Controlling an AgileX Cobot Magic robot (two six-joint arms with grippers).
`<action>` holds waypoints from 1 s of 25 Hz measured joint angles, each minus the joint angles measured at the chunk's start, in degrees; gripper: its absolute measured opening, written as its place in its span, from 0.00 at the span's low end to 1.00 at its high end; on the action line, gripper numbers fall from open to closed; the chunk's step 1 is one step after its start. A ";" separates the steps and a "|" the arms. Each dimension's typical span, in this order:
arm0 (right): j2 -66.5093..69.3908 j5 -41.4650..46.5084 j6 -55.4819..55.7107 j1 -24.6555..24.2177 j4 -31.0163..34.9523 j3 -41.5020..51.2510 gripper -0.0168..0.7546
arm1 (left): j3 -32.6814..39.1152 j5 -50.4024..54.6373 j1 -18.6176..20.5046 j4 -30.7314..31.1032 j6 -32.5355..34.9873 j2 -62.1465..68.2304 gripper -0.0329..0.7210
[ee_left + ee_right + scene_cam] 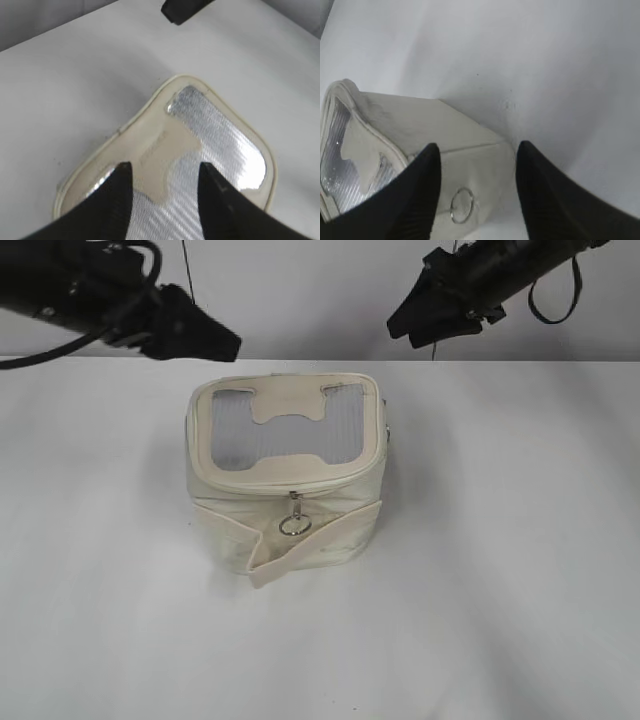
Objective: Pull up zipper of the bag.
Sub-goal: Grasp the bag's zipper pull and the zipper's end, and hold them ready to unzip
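Note:
The cream bag (pixel 300 540) stands mid-table, its grey mesh top with the bone-shaped patch (pixel 290 415) facing up. The zipper (pixel 290 483) runs round the lid's rim; its silver pull with a round ring (pixel 294 523) hangs down the front face. My left gripper (pixel 215 345) hovers open above the bag's back left; in the left wrist view its jaws (pixel 165 167) frame the bag's mesh top (pixel 220 130). My right gripper (pixel 410 328) hovers open at the back right; in the right wrist view its jaws (pixel 477 147) frame the bag's front (pixel 480 170) with the ring (pixel 461 205).
A wide cream strap band (pixel 315 540) crosses the bag's front, one end sticking out toward me. The white table (pixel 500 590) surrounds the bag on all sides. A grey wall lies behind.

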 joint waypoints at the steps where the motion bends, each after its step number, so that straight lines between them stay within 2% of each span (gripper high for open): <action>1: -1.22 0.00 -0.32 -0.50 -0.21 1.73 0.53 | -3.92 2.32 0.00 0.00 0.00 2.63 0.49; 4: -5.99 -0.84 -2.42 -1.34 -0.30 10.80 0.53 | -14.97 7.77 -0.12 0.18 0.02 11.13 0.49; 7: -11.87 -7.68 -7.20 -1.42 0.82 23.12 0.53 | -25.09 13.45 -0.60 0.44 -0.27 18.92 0.51; 9: -16.14 -13.54 -13.46 -1.42 4.25 32.17 0.53 | -30.44 17.16 -1.34 1.11 -0.67 22.95 0.54; 12: -21.58 -22.63 -26.11 -1.42 14.19 45.50 0.53 | -36.66 20.05 -2.81 2.30 -1.47 27.91 0.55; 16: -25.68 -29.24 -43.15 -1.47 27.46 58.87 0.53 | -40.54 20.94 -4.55 3.95 -1.98 31.69 0.56; 19: -25.94 -30.77 -53.16 -1.47 35.14 64.52 0.53 | -42.16 21.30 -5.49 4.61 -2.04 33.38 0.56; 22: -25.97 -31.01 -58.89 -1.47 39.46 67.32 0.53 | -42.49 21.19 -6.15 5.87 -2.38 34.44 0.56; 25: -26.01 -31.08 -61.06 -1.47 40.66 67.84 0.53 | -42.69 20.81 -6.43 8.98 -3.01 35.16 0.56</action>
